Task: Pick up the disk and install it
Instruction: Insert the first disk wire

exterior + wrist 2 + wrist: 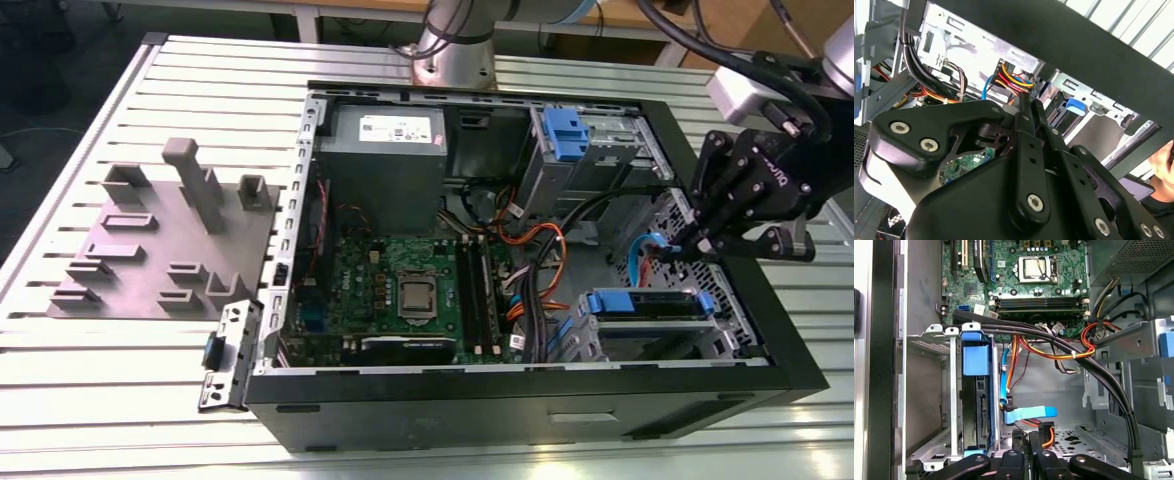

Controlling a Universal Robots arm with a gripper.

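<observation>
1. An open computer case [787, 370] is being shown lying on a slatted metal table [80, 400] in the exterior view, its motherboard [400, 290] exposed.
2. The black gripper [683, 247] is being held inside the case near its edge on the exterior view's right, just above the drive cage [661, 345].
3. The gripper's fingers [1025, 440] are being kept together, with a blue cable's connector between them, as seen in the first wrist view.
4. The disk [650, 301], marked by its bright blue carrier frame, is being seen already seated in the drive cage at the near corner on the exterior view's right; in the first wrist view the disk [976, 390] is standing on edge within the metal cage.
5. Orange and blue cables [1054, 352] are being seen running beside the cage, with the blue connector [1029, 414] held at the fingertips.
6. A grey fixture block [154, 240] is being shown resting on the table on the exterior view's left, well apart from the case.
7. A person's hand [1160, 160] is being glimpsed beyond the case in the second wrist view.
</observation>
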